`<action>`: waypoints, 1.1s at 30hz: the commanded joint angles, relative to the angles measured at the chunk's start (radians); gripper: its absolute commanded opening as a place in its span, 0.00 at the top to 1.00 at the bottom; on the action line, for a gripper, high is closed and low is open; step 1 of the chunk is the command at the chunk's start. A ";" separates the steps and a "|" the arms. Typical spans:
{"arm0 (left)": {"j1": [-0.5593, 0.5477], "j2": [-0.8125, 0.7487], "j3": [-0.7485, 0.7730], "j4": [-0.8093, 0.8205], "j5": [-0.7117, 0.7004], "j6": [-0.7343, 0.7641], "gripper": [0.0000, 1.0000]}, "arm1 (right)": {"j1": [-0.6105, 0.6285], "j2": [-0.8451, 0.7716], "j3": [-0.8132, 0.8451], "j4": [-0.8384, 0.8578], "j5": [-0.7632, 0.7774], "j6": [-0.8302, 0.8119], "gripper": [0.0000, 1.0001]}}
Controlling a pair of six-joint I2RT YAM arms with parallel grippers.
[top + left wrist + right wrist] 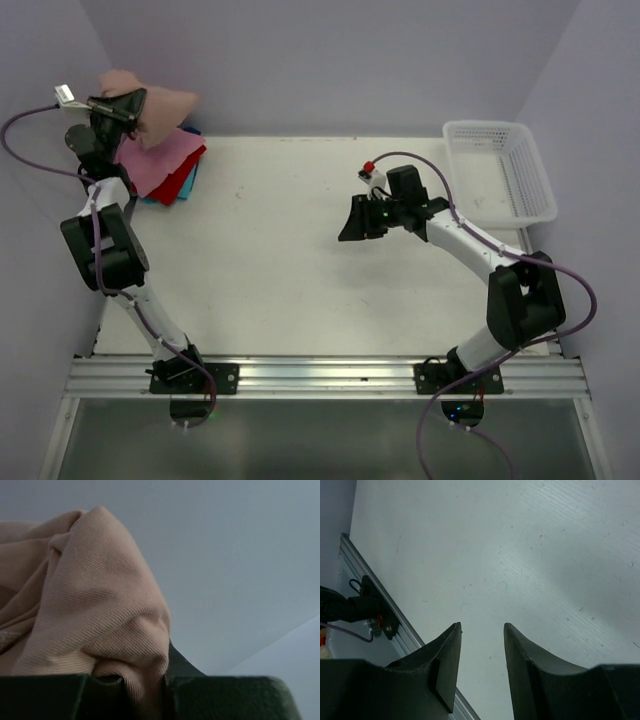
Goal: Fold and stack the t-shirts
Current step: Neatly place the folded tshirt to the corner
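Observation:
The dusty-pink t-shirt (pixel 162 106) hangs bunched from my left gripper (pixel 120 104) at the far left corner, held above a stack of folded t-shirts (pixel 160 165) with bright pink on top and red and blue edges beneath. In the left wrist view the ribbed pink cloth (pixel 90 605) is pinched between the jaws of the left gripper (pixel 145 682). My right gripper (pixel 352 218) hovers over the bare table right of centre. It is open, and the right wrist view shows nothing between the jaws of the right gripper (pixel 482 627).
A white lattice basket (pixel 500 170) stands at the back right corner. The aluminium rail (pixel 320 375) with both arm bases runs along the near edge. Purple walls close in the left, back and right sides.

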State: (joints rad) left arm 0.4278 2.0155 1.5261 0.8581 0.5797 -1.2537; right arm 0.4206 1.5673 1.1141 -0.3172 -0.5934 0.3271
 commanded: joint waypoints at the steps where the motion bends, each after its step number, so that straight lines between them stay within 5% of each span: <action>1: 0.023 0.006 -0.078 0.222 -0.004 -0.046 1.00 | 0.000 -0.047 0.009 -0.025 0.003 -0.039 0.57; 6: 0.025 0.067 -0.217 0.034 -0.015 0.051 1.00 | 0.003 -0.038 0.012 -0.023 -0.006 -0.026 0.57; 13: 0.029 0.121 -0.427 -0.033 -0.153 0.111 1.00 | 0.003 -0.069 -0.010 -0.043 0.001 -0.034 0.58; 23: 0.032 0.085 -0.429 -0.002 -0.161 0.028 0.99 | 0.004 -0.082 -0.049 -0.046 0.010 -0.053 0.57; 24: 0.035 0.065 -0.440 0.001 -0.168 0.017 0.82 | 0.003 -0.079 -0.051 -0.045 0.009 -0.053 0.57; 26: 0.037 -0.025 -0.494 -0.019 -0.211 -0.003 0.68 | 0.003 -0.075 -0.054 -0.040 0.001 -0.051 0.57; 28: 0.040 -0.149 -0.568 -0.048 -0.277 0.000 0.17 | 0.004 -0.072 -0.057 -0.034 -0.005 -0.051 0.56; 29: 0.040 -0.191 -0.587 -0.110 -0.293 0.005 0.00 | 0.004 -0.073 -0.057 -0.033 -0.006 -0.049 0.56; 33: 0.040 -0.417 -0.668 -0.304 -0.377 0.052 0.00 | 0.004 -0.079 -0.060 -0.022 -0.014 -0.045 0.54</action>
State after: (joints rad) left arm 0.4488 1.7790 0.9028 0.6640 0.3332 -1.2366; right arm 0.4206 1.5120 1.0576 -0.3588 -0.5938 0.2932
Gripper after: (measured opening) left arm 0.996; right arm 0.451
